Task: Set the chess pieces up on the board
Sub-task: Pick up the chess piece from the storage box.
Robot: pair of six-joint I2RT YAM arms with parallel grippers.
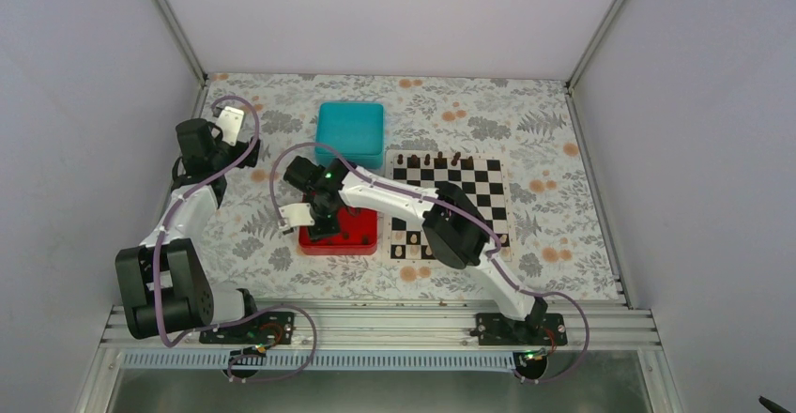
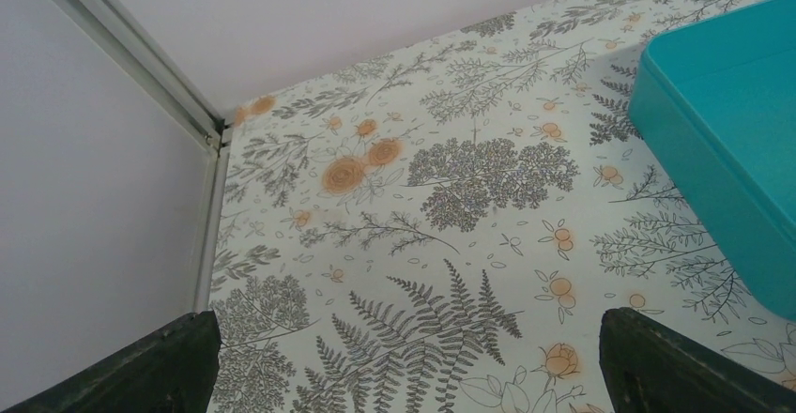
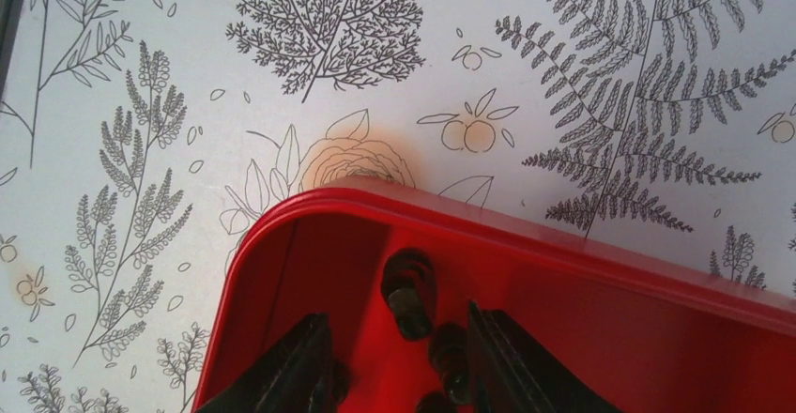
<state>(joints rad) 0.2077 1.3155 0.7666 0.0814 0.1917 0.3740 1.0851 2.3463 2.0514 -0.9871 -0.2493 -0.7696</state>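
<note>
Table top covered w/ a pale cloth printed w/ grey ferns & orange flowers, boxed in by plain pale walls & aluminium corner posts. A slotted metal rail along the near edge carries both arm bases. On the cloth: a teal box at far centre, a red tray just nearer than it, & the chessboard to the right, close beside the tray. Dark chess pieces stand in a short row along the board's far edge. More chess pieces lie loose in a corner of the tray, seen from the right wrist.

Left arm: folded at the elbow, forearm reaching up the left side. The left claw hovers over bare cloth near the far left corner, left of the teal box. Its jaws are spread wide w/ nothing btwn them.

Right arm: stretches diagonally from its base across the board's middle, wrist bent down over the tray. The right claw sits low inside the tray's corner, jaws partly apart either side of the loose pieces, not clamped on any
</note>
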